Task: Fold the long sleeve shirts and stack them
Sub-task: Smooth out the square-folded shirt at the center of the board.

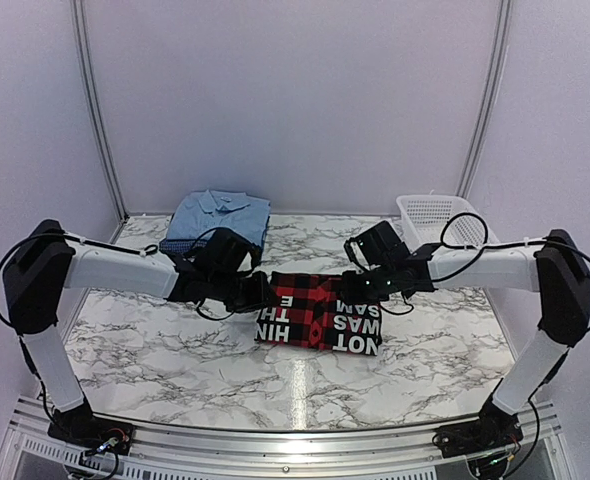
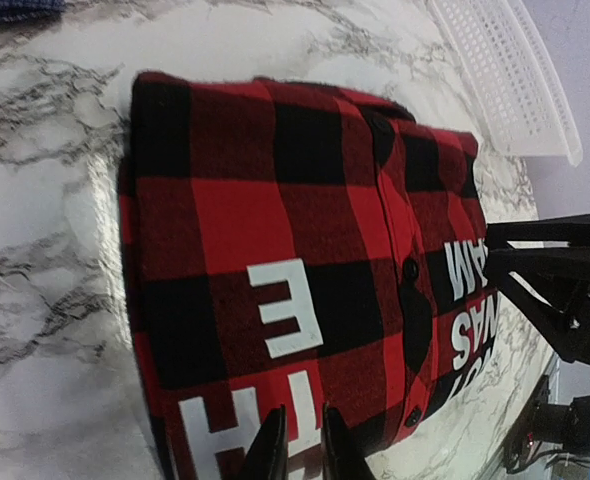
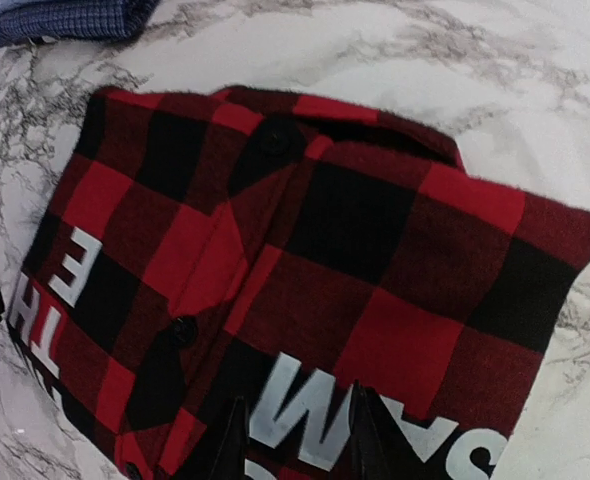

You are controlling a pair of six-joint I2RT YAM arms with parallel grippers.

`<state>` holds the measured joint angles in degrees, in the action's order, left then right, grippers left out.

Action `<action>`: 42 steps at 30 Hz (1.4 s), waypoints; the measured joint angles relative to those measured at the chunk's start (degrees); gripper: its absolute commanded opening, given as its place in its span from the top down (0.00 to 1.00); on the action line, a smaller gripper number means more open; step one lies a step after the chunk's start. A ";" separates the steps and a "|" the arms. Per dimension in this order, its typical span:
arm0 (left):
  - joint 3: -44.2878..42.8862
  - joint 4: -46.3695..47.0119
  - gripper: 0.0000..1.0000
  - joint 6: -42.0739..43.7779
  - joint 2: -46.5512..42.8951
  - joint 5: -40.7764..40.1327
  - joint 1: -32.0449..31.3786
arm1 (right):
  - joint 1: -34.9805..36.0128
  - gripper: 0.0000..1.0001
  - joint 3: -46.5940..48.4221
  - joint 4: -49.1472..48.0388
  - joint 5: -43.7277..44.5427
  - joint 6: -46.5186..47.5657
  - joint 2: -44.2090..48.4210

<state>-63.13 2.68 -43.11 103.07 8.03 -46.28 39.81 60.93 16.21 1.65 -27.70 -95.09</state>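
Your plaid shirt [image 1: 318,312] lies folded, near-left of the basket [image 1: 430,212], its long axis sideways and its lettering upside-down. Only the wrist views show its buttons [image 3: 182,330]. Your right gripper [image 3: 297,410] is mostly shut. You cannot tell whether your narrowed left gripper [image 2: 303,420] pinches cloth.

Pale walls [image 1: 295,90], veined marble tabletop [image 1: 155,350]

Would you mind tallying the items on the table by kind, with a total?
Shirts: 3 (red-and-black plaid shirt, light blue shirt, dark blue checked shirt)
Baskets: 1 (white mesh basket)
Total: 4
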 measured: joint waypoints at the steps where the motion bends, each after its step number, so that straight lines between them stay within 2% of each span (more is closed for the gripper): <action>1: 0.00 0.13 0.89 -0.13 0.57 0.17 -0.85 | -0.02 0.69 -1.86 -0.33 -0.04 -0.57 0.15; 9: 0.02 0.98 0.90 -2.34 5.81 0.94 -4.50 | -1.01 0.69 -14.75 -1.70 0.00 -3.17 3.72; 15: 0.13 1.27 0.87 -3.17 6.71 0.74 -4.68 | -2.23 0.69 -17.22 -1.99 0.00 -3.82 7.74; 23: 0.13 0.07 0.81 -3.32 2.82 -2.51 -4.31 | -0.66 0.67 -8.83 -0.15 0.07 -3.48 9.33; 33: 2.38 -0.87 0.72 -3.15 0.70 -0.70 2.40 | 6.10 0.68 7.93 -0.94 -0.13 -2.05 -8.44; 37: 2.86 -1.27 0.63 -1.62 0.83 3.06 4.83 | 6.95 0.68 8.31 0.20 2.51 -2.05 -11.96; 42: 2.89 -1.25 0.54 0.39 2.05 7.10 5.70 | 6.60 0.68 3.72 -0.52 6.03 -2.25 -12.28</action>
<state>-60.25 1.43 -42.72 105.12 15.14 -40.58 46.41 64.64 15.68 7.68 -29.95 -107.37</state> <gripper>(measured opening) 0.414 0.321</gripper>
